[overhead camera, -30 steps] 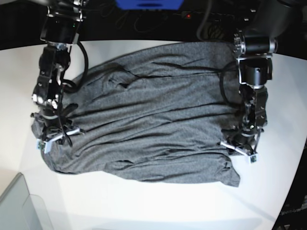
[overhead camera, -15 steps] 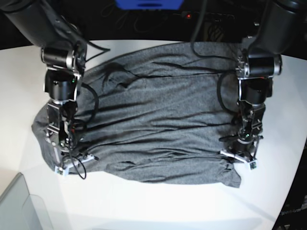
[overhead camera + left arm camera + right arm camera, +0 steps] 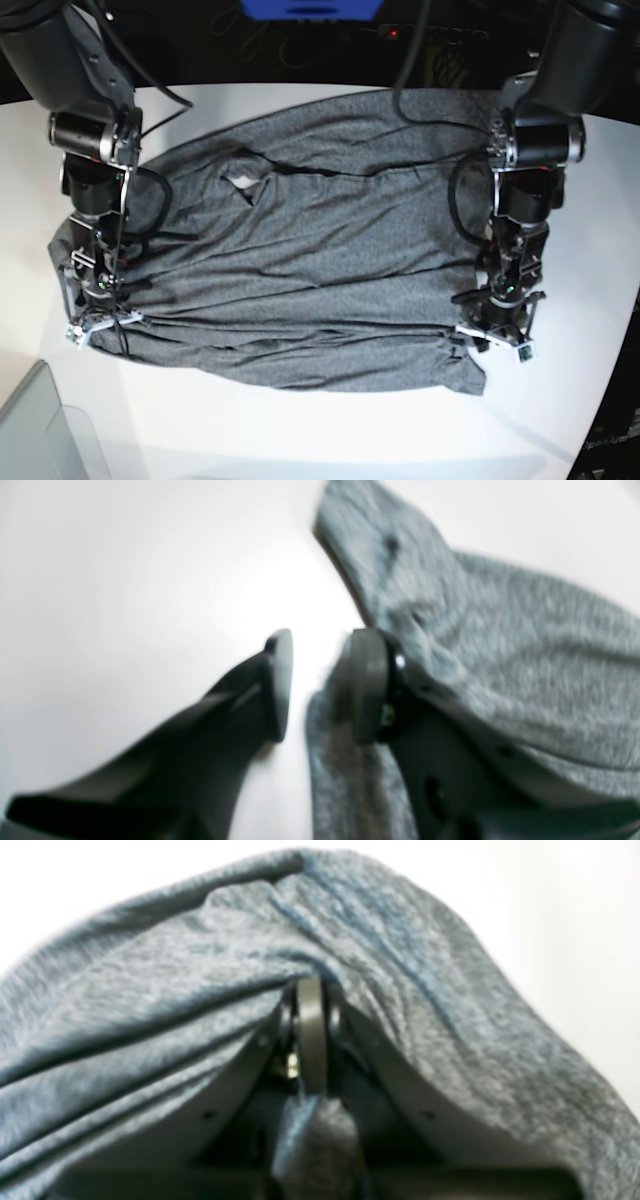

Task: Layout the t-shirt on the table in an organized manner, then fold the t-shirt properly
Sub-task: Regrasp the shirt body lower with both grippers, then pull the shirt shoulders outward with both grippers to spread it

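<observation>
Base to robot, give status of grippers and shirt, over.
Right gripper shut on t-shirt; left gripper open at its edge. Shirt spread, wrinkled. Nothing blocking seen, over.

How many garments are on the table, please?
1: the t-shirt lies spread and creased across the middle of the table, running beneath both arms. Its folds and the arms could hide something small, so I can only count what shows.

Pincer [image 3: 322, 690]: open, fingers apart, one over the fabric edge, the other over bare white surface
T-shirt [image 3: 515, 630]: grey, creased, angled down the right side
Shirt edge: notched inward near the fingers
Tabletop [image 3: 150, 590]: white, exposed on the left
</observation>
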Tool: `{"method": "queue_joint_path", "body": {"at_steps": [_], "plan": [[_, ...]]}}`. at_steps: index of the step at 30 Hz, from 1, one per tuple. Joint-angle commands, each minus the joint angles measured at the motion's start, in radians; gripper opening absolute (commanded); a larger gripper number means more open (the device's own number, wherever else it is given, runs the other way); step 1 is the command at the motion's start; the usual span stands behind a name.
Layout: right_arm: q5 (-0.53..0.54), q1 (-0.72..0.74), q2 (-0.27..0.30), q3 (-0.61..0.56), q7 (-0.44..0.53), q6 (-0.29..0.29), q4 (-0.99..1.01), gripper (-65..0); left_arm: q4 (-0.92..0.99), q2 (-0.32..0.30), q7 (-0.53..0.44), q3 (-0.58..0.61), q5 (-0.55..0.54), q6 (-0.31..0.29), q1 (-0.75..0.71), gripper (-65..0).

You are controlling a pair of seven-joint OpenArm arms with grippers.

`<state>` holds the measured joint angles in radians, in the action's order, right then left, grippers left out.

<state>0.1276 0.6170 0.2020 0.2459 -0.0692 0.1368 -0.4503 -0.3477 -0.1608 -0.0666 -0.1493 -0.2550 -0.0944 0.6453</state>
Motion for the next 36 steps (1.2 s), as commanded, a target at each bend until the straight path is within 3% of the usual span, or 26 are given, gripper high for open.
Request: {"method": "queue_joint_path", "body": {"at_steps": [1, 5, 9, 16, 20, 25, 30, 36], "plan": [[0.002, 0.022, 0.003, -0.001, -0.024, 0.017, -0.015, -65.0, -0.031, 0.010, -0.051, 0.000, -0.007, -0.009, 0.037, -45.6], [0.002, -0.010, -0.009, -0.001, -0.036, 0.013, -0.146, -65.0, -0.155, 0.040, -0.060, 0.001, -0.008, -0.009, 0.031, -45.6], [0.002, -0.084, -0.049, -0.003, -0.039, 0.013, -0.328, -65.0, -0.336, 0.051, 0.054, 0.001, -0.008, -0.009, -0.032, -45.6], [0.002, -0.211, -0.101, -0.003, -0.243, 0.013, -0.631, -65.0, -0.742, 0.051, 0.351, -0.005, -0.010, -0.003, -0.275, -45.7], [0.004, -0.302, -0.146, -0.003, -0.353, 0.013, -0.775, -65.0, -0.845, 0.053, 0.436, 0.001, -0.010, -0.009, -0.399, -45.6], [0.004, -0.403, -0.200, -0.004, -0.381, 0.013, -0.888, -65.0, -0.703, 0.060, 0.353, 0.000, 0.001, -0.009, -0.420, -45.5], [0.004, -0.509, -0.238, -0.015, -0.383, 0.013, -0.944, -65.0, -0.386, 0.056, 0.182, 0.001, 0.001, -0.009, -0.266, -45.5], [0.004, -0.638, -0.241, -0.136, -0.381, 0.013, -1.016, -65.0, -0.060, 0.056, 0.023, 0.003, 0.004, -0.011, -0.043, -45.5]]}}
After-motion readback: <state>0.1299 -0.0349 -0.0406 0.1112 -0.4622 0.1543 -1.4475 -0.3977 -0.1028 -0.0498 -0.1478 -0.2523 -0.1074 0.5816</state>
